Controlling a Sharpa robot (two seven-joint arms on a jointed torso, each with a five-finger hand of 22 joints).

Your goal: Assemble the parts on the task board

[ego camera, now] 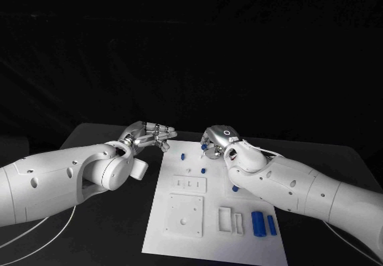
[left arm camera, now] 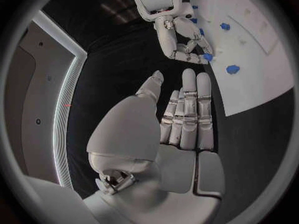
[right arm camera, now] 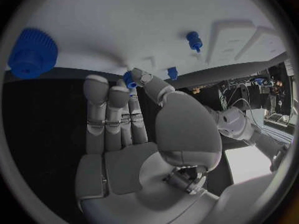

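Task board [ego camera: 180, 244]: flat white matte plate, centre-bottom of the head frame, lying on the black counter [ego camera: 96, 138]. It has raised white rectangular blocks moulded on it; two blue cylinders [ego camera: 263, 223] lie side by side at its lower right, smooth, rounded ends. Smaller blue parts [ego camera: 202, 170] dot the upper half of the board, too small there to make out shape.

Right hand [ego camera: 217, 139]: silver, segmented metal, over the top edge of the board, centre of the head frame. Right wrist view shows a small blue part [right arm camera: 129, 79] pinched between thumb and a fingertip, other fingers [right arm camera: 102, 109] straight and close together. The part is mostly covered, shape unclear. Same view: a blue ribbed, gear-like knob [right arm camera: 30, 52] at upper left, cut off by the circle's rim, plus a blue peg [right arm camera: 194, 40] and a small blue stub [right arm camera: 172, 72] on the board.

Left hand [ego camera: 148, 136]: left of centre in the head frame, over the bare counter just off the board's upper-left corner. Left wrist view shows its fingers [left arm camera: 187, 109] straight, side by side, thumb slightly apart, holding nothing.
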